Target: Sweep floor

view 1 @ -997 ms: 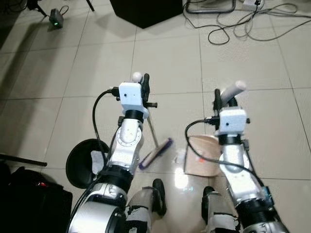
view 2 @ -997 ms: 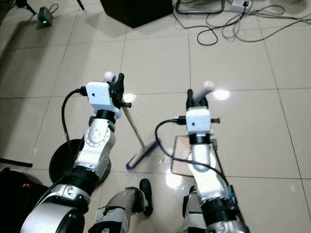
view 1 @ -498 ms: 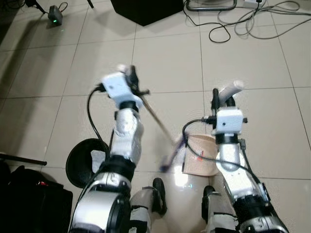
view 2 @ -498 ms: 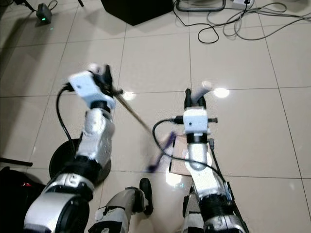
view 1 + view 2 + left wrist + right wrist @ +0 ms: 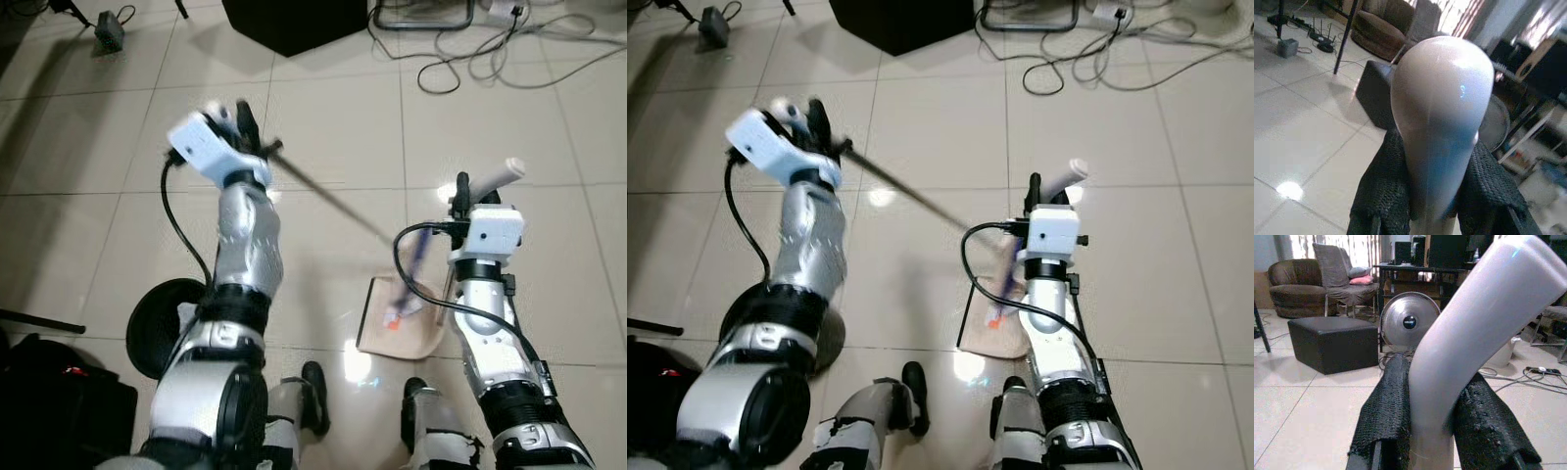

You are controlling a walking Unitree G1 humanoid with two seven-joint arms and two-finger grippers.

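The left gripper (image 5: 238,117), upper left of frame, has its jaws clamped on the broom (image 5: 333,201); the right gripper (image 5: 468,186) grips the dustpan (image 5: 397,318) handle, pan low centre. The risk — bristles overshoot the pan and scatter debris across the floor (image 5: 333,117).

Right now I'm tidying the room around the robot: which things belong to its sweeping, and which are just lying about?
Part of the sweeping:
- broom, its handle clamped in the left gripper
- dustpan on the floor, its handle held by the right gripper

Just lying about:
- cables
- black ottoman
- fan
- round black waste bin
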